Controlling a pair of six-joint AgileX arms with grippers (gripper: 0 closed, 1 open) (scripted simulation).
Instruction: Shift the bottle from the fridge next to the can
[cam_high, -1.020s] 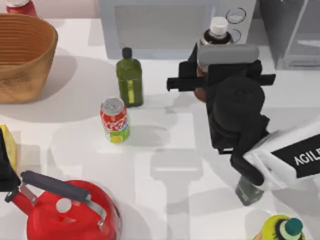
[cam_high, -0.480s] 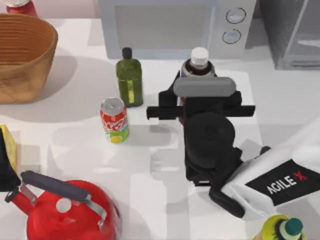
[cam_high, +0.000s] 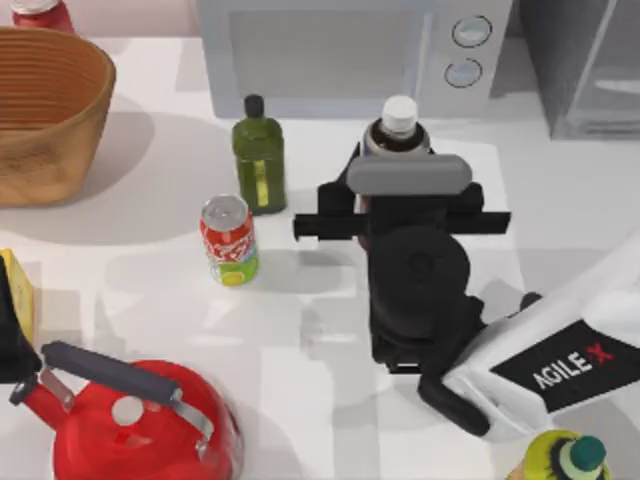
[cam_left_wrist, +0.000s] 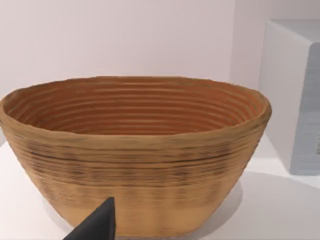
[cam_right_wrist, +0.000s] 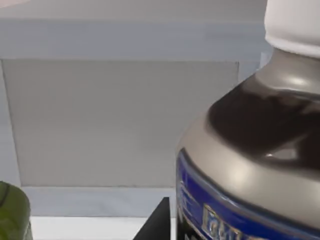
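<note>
1. While the right gripper has its jaws closed on the bottle, it stands before the microwave, apart from the can.
2. White table; fridge at the back right.
3. Left gripper faces the wicker basket; jaw state unclear.

Our right arm reaches in from top view's lower right toward table centre, white link low, black wrist ahead of it. Right gripper sits under grey camera bar, closed around bottle below its cap; one dark finger visible beside label. Left arm parked at left edge; left gripper dark, finger tip in wrist view.
</note>
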